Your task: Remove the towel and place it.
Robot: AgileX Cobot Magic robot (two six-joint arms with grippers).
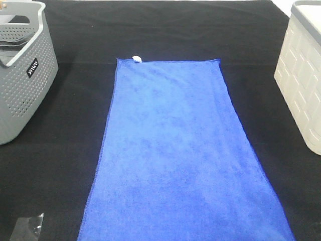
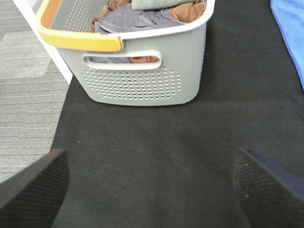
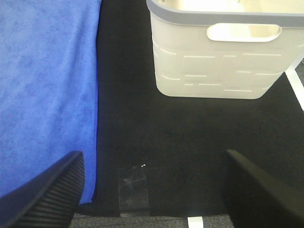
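The royal-blue towel (image 1: 175, 150) lies flat and spread out on the black table cloth (image 1: 70, 130), long side running from the front edge to mid-table, with a small white tag (image 1: 136, 58) at its far left corner. Its edge shows in the left wrist view (image 2: 290, 33) and a large part in the right wrist view (image 3: 45, 90). My left gripper (image 2: 147, 190) is open and empty over bare cloth left of the towel. My right gripper (image 3: 152, 190) is open and empty, one finger (image 3: 52, 190) over the towel's right edge. Neither gripper shows in the exterior high view.
A grey perforated basket (image 1: 22, 70) with an orange-padded handle (image 2: 76, 40) stands at the left, holding folded cloths (image 2: 142, 16). A cream-white basket (image 1: 303, 75) with a grey rim stands at the right, its inside empty (image 3: 213, 4). A clear tape patch (image 3: 133, 187) lies near the front edge.
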